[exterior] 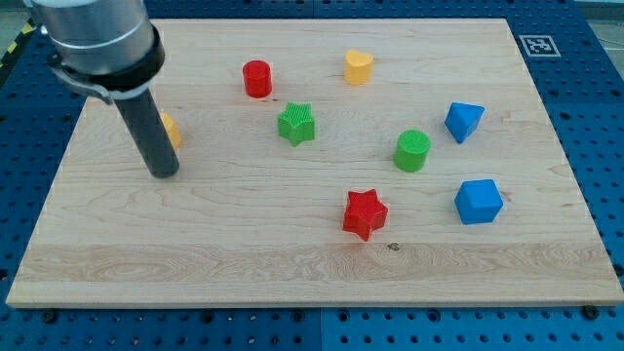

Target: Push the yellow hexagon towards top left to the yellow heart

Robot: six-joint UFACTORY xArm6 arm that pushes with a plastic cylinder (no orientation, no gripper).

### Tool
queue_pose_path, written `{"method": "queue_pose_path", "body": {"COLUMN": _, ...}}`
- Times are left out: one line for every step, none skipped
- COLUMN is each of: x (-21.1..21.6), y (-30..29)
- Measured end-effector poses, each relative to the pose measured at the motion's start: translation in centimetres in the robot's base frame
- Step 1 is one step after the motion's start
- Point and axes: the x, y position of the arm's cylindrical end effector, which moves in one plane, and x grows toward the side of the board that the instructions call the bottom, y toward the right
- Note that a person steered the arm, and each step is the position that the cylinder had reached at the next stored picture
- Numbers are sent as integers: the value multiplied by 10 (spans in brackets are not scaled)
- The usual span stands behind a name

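Rod's tip (164,175) sits near the surface's (292,263) left edge, just beside the half-hidden yellow hexagon (171,130). No end effector jaws to speak of. Contact stage; the yellow heart (358,67) waits near the top edge, so the next push looks like it needs care.

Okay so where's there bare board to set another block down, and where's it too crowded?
Free: the strip along the view's bottom edge below the red star, and the bottom-left corner under my tip. Crowded: the middle around the green star and green cylinder, through to the blue blocks.
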Motion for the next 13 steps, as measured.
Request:
{"method": "queue_pose_path", "body": {"x": -44, "y": -9}}
{"method": "queue_pose_path", "body": {"x": -86, "y": -9}}
{"method": "queue_pose_path", "body": {"x": -89, "y": -10}}
{"method": "queue_pose_path", "body": {"x": -54, "y": -23}}
{"method": "queue_pose_path", "body": {"x": -73, "y": -47}}
{"method": "queue_pose_path", "body": {"x": -119, "y": -36}}
{"method": "queue_pose_path", "body": {"x": -161, "y": 1}}
{"method": "queue_pose_path", "body": {"x": -190, "y": 10}}
{"method": "queue_pose_path", "body": {"x": -198, "y": 1}}
{"method": "queue_pose_path", "body": {"x": -220, "y": -14}}
{"method": "queue_pose_path", "body": {"x": -222, "y": 39}}
{"method": "queue_pose_path", "body": {"x": -222, "y": 113}}
{"method": "queue_pose_path", "body": {"x": -237, "y": 98}}
